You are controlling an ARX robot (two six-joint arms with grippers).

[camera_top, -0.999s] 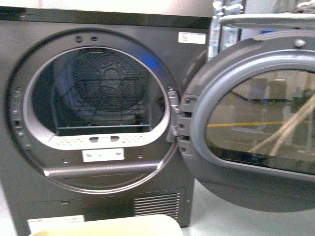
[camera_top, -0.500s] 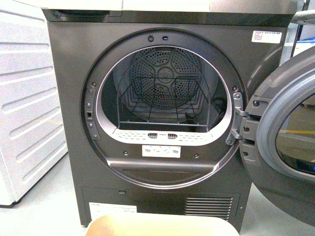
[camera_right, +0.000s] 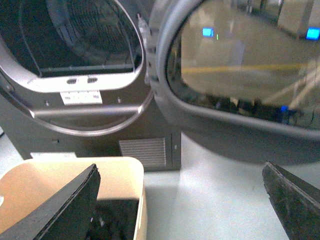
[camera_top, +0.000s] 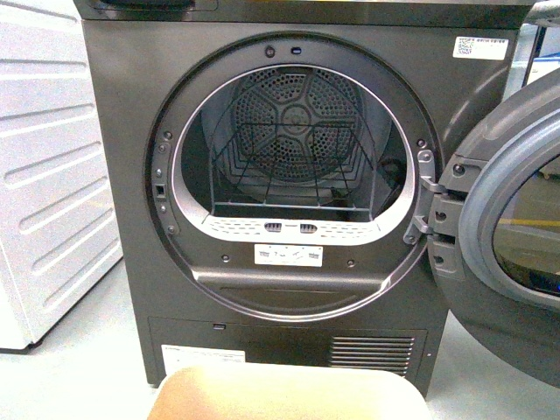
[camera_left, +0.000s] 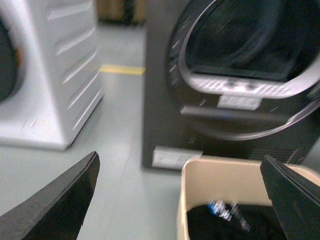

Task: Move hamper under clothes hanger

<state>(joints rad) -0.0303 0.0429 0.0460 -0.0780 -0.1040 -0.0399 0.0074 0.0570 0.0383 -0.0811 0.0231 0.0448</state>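
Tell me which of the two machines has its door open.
The dark grey dryer: its round door hangs swung out to the right, baring the perforated drum. The white machine to its left shows only a ribbed side panel.

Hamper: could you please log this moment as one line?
beige plastic hamper: before dark grey dryer | door: open | left gripper: open | right gripper: open | clothes hanger: unseen
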